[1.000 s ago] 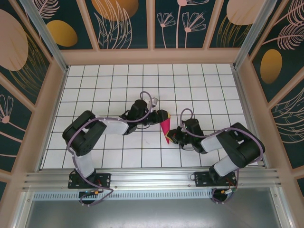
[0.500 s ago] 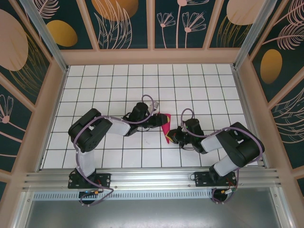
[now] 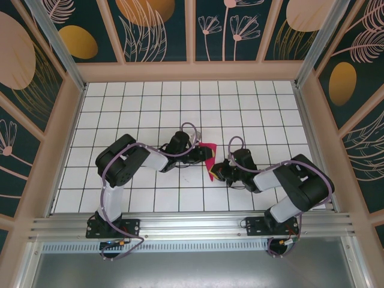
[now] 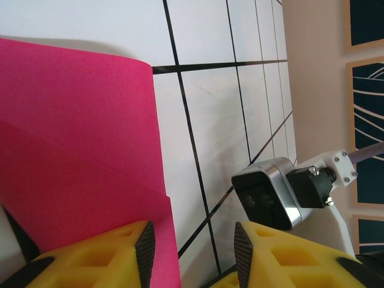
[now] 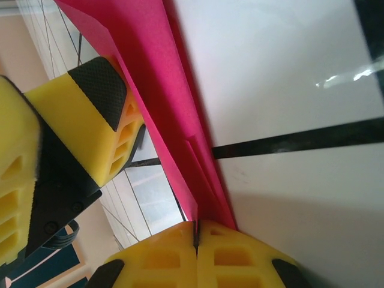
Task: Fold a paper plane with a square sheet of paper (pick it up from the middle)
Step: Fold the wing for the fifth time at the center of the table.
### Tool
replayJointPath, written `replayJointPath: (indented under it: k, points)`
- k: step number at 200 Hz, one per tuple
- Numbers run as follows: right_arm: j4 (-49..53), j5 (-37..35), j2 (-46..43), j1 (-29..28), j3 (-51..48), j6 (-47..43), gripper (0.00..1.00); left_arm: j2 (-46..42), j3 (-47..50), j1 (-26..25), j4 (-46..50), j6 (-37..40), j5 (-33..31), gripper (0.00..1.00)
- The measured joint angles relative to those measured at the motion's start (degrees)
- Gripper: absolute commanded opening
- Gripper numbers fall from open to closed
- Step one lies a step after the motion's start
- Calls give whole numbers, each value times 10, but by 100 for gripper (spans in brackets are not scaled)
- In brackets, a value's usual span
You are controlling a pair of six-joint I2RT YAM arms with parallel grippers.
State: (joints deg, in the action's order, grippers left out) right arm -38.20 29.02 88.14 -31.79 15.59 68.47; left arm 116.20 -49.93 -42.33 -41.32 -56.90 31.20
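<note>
My right gripper (image 5: 195, 231) is clenched on the narrow near end of the folded magenta sheet of paper (image 4: 78, 132) at mid-table, my left gripper (image 4: 192, 240) stands parted astride its free side edge, and bare tiled table (image 3: 240, 108) lies open all round.

Counter (image 3: 120, 108): white tiled surface with thin black grid lines, evenly lit.
Wall panels (image 3: 156, 30): dark teal, printed with pale pink and ochre leaves and flowers, on three sides.
Frame (image 3: 192, 71): light wood battens.
Rail (image 3: 192, 225): aluminium, along the near edge.
</note>
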Motion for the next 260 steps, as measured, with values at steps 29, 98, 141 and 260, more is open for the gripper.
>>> replayJointPath:
  k: [29, 98, 141, 260]
  points:
    - [37, -1, -13, 0, 12, -19, 20, 2, -4, 0, 3, 1, 2, 40]
    - [191, -26, -84, -1, 50, -86, 20, 5, -11, 1, 15, 7, 5, 39]
    - [212, -26, -76, -1, 53, -99, 5, 5, -15, 1, 22, 12, 8, 39]
    - [238, -32, -75, -1, 58, -131, 10, 7, -32, 1, 54, 17, 14, 38]
